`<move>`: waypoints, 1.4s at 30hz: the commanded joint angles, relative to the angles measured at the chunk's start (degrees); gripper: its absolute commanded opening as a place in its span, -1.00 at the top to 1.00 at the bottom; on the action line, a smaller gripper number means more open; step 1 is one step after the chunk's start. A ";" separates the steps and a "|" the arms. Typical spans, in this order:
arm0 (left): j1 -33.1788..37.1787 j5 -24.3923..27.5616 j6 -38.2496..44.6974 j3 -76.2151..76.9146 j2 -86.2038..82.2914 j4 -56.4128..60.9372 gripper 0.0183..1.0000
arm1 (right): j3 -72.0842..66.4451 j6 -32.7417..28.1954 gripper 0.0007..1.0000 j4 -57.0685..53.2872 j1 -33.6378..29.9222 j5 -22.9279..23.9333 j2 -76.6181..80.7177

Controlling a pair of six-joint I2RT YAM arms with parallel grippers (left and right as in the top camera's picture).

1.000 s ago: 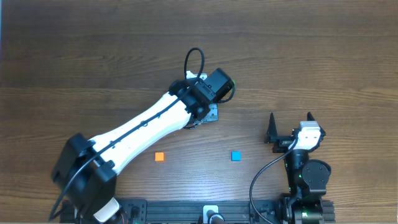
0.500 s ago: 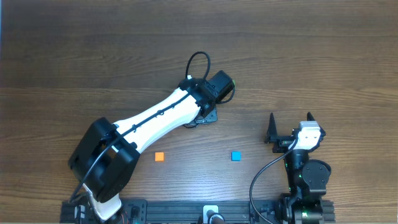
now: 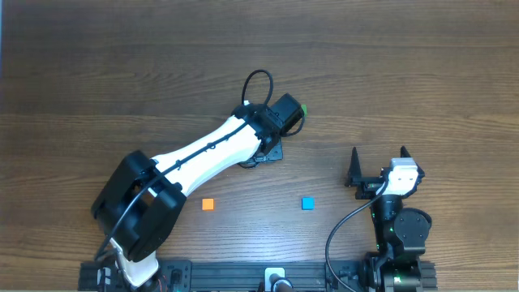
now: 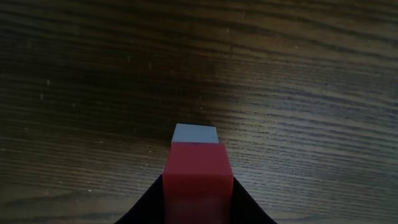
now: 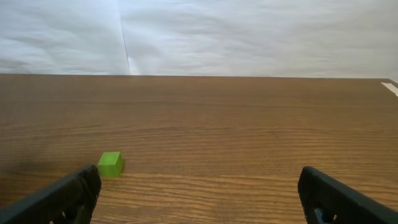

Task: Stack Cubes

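Observation:
My left gripper (image 4: 198, 202) is shut on a red cube (image 4: 198, 173), the dark fingers pressing on its two sides. Just past the red cube a grey cube (image 4: 196, 133) peeks out; whether the two touch I cannot tell. In the top view the left arm's wrist (image 3: 272, 134) covers that spot at the table's middle. A green cube (image 3: 303, 108) lies right beside the wrist, and the right wrist view shows the green cube (image 5: 111, 164) too. An orange cube (image 3: 208, 204) and a blue cube (image 3: 307, 203) lie nearer the arm bases. My right gripper (image 3: 378, 166) is open, low on the right, with nothing in it.
The brown wooden table (image 3: 122, 73) stretches bare at the back and on the left. A white backdrop (image 5: 249, 37) rises behind the table's far edge. The left arm's black cable (image 3: 258, 81) loops above its wrist.
The left arm's elbow has swung in toward the table and its wrist has shifted slightly, still hiding the grey cube in the top view and uncovering the green cube. The right arm has not moved.

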 commanded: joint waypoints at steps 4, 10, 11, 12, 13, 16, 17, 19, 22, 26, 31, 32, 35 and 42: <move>0.46 0.90 0.02 -0.59 2.51 0.98 0.96 | -0.44 -0.24 -0.98 0.11 -0.37 0.68 -0.37; 0.46 0.85 0.00 -0.59 2.69 1.05 0.96 | -0.44 -0.24 -0.99 0.11 -0.37 0.68 -0.37; 0.46 0.87 0.00 -0.59 2.69 1.05 0.96 | -0.44 -0.24 -0.99 0.11 -0.37 0.68 -0.37; 0.46 0.87 0.00 -0.59 2.69 1.05 0.96 | -0.44 -0.24 -0.99 0.11 -0.37 0.68 -0.37; 0.46 0.87 0.00 -0.59 2.69 1.05 0.95 | -0.44 -0.24 -0.98 0.11 -0.37 0.68 -0.37; 0.46 1.07 0.00 -0.59 2.67 1.01 0.96 | -0.44 -0.24 -0.99 0.11 -0.37 0.68 -0.37; 0.46 1.09 0.00 -0.59 2.67 1.03 0.96 | -0.44 -0.24 -0.99 0.11 -0.37 0.68 -0.37; 0.46 1.29 0.00 -0.59 2.62 1.03 0.96 | -0.44 -0.24 -0.98 0.11 -0.37 0.68 -0.37; 0.46 1.27 0.00 -0.59 2.23 1.01 0.96 | -0.44 -0.24 -0.98 0.11 -0.37 0.68 -0.37; 0.46 1.27 0.00 -0.59 0.76 0.59 0.96 | -0.44 -0.24 -0.99 0.11 -0.37 0.68 -0.37; 0.46 1.18 0.46 -0.59 0.02 0.31 0.96 | -0.44 -0.24 -0.99 0.11 -0.37 0.68 -0.37; 0.46 1.18 0.44 -0.59 0.02 0.13 0.96 | -0.44 -0.24 -0.99 0.11 -0.37 0.68 -0.37; 0.46 0.94 0.44 -0.59 -0.02 0.11 0.96 | -0.44 -0.24 -0.98 0.11 -0.37 0.68 -0.37; 0.61 0.37 0.44 -0.59 -0.22 0.13 0.96 | -0.44 -0.24 -0.99 0.11 -0.37 0.68 -0.37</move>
